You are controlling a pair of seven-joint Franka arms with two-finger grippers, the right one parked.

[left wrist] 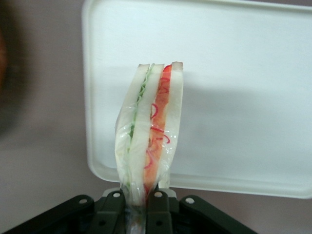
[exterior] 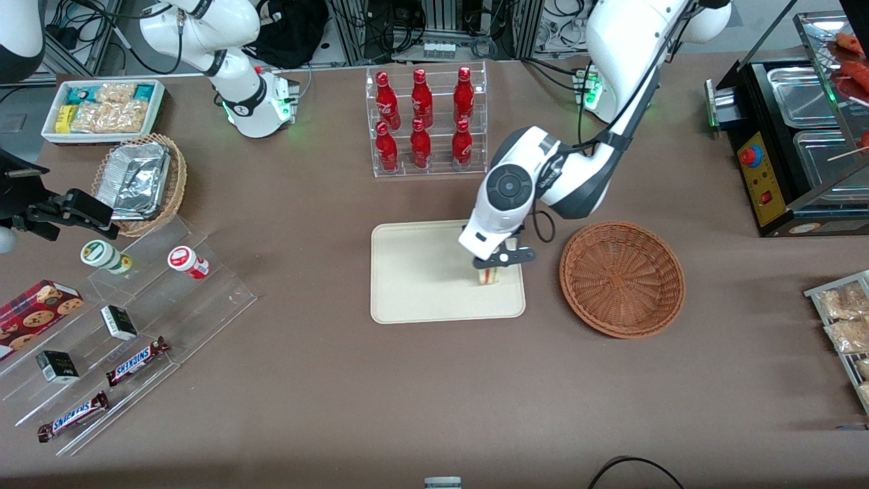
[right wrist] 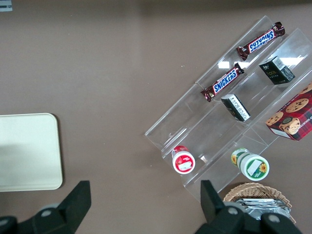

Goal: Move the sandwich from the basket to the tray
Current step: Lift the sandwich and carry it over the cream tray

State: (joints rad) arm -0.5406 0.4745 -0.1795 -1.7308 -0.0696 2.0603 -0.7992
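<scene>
Sandwich hangs upright, long axis vertical, pinched in the gripper over the tray.

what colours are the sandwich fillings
Red and green between pale bread on the sandwich, clearest in the left wrist view, held by the gripper.

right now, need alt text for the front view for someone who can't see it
The gripper, shut on a sandwich, holds it over the cream tray near the edge closest to the basket. The brown wicker basket beside the tray is empty.
</scene>
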